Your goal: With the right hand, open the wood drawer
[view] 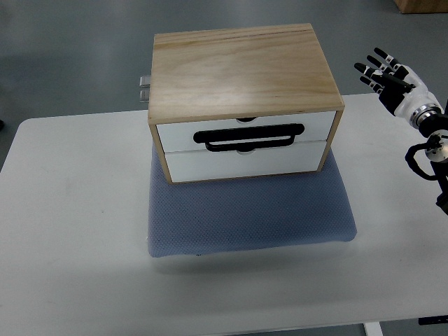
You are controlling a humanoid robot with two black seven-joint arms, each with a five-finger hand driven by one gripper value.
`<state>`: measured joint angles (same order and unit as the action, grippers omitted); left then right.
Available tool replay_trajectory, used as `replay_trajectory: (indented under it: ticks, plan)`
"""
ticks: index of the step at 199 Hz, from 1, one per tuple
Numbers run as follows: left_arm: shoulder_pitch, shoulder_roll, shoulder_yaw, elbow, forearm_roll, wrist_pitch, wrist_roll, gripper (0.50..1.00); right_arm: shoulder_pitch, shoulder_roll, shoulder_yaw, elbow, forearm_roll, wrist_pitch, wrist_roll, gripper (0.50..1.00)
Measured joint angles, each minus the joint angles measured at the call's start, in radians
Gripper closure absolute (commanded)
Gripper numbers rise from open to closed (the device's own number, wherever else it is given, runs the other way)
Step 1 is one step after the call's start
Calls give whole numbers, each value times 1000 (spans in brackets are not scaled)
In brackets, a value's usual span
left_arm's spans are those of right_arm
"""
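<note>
A wooden drawer box (241, 77) with two white drawer fronts stands on a grey-blue mat (248, 213) at the table's middle. The upper drawer (245, 127) carries a black bar handle (248, 135); the lower drawer (245, 163) sits beneath it. Both drawers look closed, flush with the wooden frame. My right hand (383, 72) hovers to the right of the box, well apart from it, its black-tipped fingers spread and holding nothing. The left arm does not show.
The white table (70, 231) runs out to the picture's left, right and front edges. A small metal fitting (144, 89) sticks out behind the box's left side. Grey floor lies beyond the table's far edge.
</note>
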<state>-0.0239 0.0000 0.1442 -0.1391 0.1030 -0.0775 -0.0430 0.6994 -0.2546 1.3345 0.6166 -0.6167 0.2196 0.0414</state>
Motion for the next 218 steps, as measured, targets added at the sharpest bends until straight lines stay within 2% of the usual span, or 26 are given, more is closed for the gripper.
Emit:
replay_trajectory:
  ticks: [218]
  plan:
    - [-1, 0, 0, 1, 0, 4, 0, 500, 0, 9, 3, 0, 9, 2, 2, 570]
